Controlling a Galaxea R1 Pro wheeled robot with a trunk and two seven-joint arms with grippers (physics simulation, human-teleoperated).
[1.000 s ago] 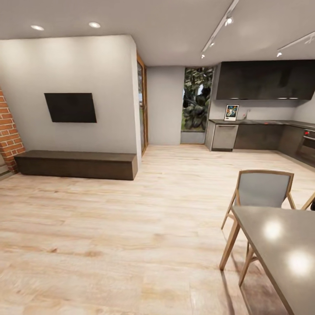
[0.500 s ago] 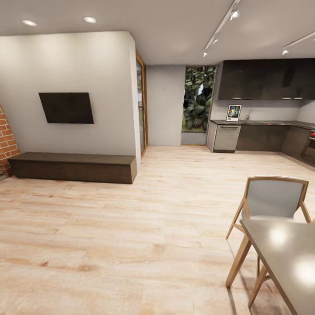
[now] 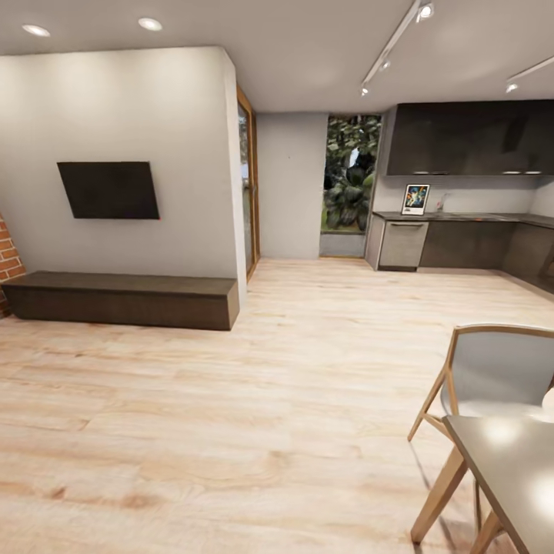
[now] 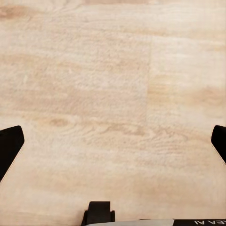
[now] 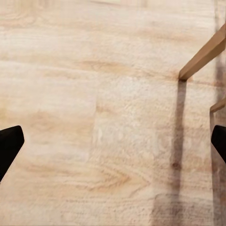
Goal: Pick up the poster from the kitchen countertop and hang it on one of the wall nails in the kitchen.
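1. The poster is small at this range: upright, white-bordered, bluish artwork, standing near the left end of the kitchen surface against the wall.
2. The head view alone shows the room: a near-right chair, a dark table.
3. Both wrist views look down on the wooden floor; left fingers and right fingers spread wide, holding nothing.

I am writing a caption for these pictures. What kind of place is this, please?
Most likely an open-plan home: a living area with a wall-mounted television above a low bench, a kitchen countertop with dark cabinets at the far end, and a dining table with a chair.
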